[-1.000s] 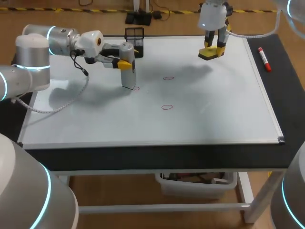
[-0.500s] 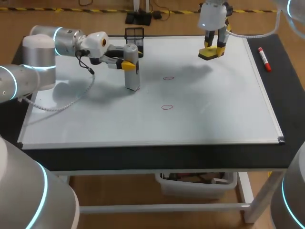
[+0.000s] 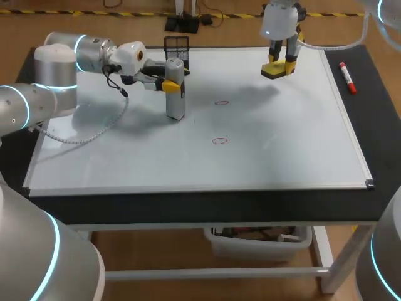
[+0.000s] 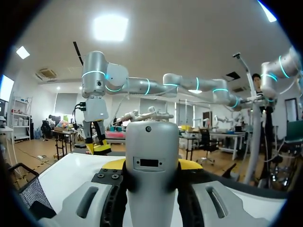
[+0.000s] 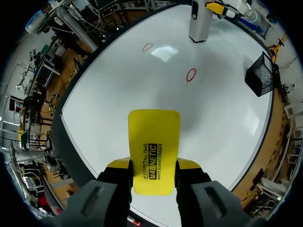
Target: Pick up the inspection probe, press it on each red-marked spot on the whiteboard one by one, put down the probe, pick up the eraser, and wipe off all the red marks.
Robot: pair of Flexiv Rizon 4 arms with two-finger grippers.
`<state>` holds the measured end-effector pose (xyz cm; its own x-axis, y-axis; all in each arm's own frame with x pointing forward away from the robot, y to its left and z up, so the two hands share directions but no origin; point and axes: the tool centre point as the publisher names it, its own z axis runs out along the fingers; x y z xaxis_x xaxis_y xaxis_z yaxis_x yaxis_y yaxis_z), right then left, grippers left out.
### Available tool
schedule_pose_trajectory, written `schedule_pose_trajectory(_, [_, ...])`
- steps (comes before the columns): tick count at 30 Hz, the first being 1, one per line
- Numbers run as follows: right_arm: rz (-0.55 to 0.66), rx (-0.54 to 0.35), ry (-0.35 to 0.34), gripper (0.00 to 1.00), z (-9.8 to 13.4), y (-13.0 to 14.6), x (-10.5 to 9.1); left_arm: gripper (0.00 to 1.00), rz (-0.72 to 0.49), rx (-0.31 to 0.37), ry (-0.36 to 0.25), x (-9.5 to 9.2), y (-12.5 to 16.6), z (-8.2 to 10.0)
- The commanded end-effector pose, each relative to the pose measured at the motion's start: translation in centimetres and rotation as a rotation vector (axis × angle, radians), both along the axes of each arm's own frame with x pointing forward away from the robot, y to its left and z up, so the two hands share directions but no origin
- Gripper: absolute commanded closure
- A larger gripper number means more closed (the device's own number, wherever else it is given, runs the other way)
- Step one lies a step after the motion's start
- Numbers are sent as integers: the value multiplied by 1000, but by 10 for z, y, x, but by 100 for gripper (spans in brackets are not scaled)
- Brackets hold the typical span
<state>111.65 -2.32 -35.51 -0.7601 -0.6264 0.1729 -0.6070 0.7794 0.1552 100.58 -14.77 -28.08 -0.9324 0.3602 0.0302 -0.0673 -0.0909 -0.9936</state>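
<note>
- Grey probe [image 3: 176, 94] stands upright in your left gripper [image 3: 169, 84]. The two yellow tips are closed on its sides and hold it tight.
- The probe's bottom end looks to sit on the whiteboard [image 3: 269, 163]. You cannot see what is under that end.
- The yellow eraser [image 3: 276, 71] is pinched flat between the fingers of your right gripper [image 3: 279, 65], up above the board near its far edge.
- Two red rings show between the two grippers. One [image 3: 222, 103] is near the left gripper, on the side toward your right arm. The other [image 3: 219, 141] is further toward the near edge. There is bare board all around both.
- A black mesh basket [image 3: 177, 45] stands close behind the left gripper, at the board's far edge. There is little room on that side.
- A red marker [image 3: 348, 77] lies off the board on the dark table [image 3: 379, 113], out past the right gripper.
- In the left wrist view the probe [image 4: 151, 161] fills the gap between the fingers and hides most of the board ahead.
</note>
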Motion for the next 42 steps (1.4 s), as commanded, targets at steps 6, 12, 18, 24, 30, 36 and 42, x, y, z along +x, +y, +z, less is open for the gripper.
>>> schedule_pose_trajectory(6, [2,-5,-1,100,3,-1,-1,100,-16,-1,9,5,0,-3])
schedule_pose_trajectory(12, [2,-5,-1,100,3,-1,-1,100,-17,-1,13,5,-2,-4])
schedule_pose_trajectory(18, [2,-5,-1,100,3,-1,-1,100,-19,-2,13,5,-2,-4])
schedule_pose_trajectory(24, [2,-5,-1,100,3,-1,-1,100,-20,-2,11,5,-2,-4])
schedule_pose_trajectory(30, [2,-5,-1,100,3,-1,-1,100,-23,-2,8,5,-2,-3])
schedule_pose_trajectory(36, [2,-5,-1,100,3,-1,-1,100,-24,-6,3,6,-1,1])
schedule_pose_trajectory(42, [2,-5,-1,100,3,-1,-1,100,19,-14,-3,14,10,12])
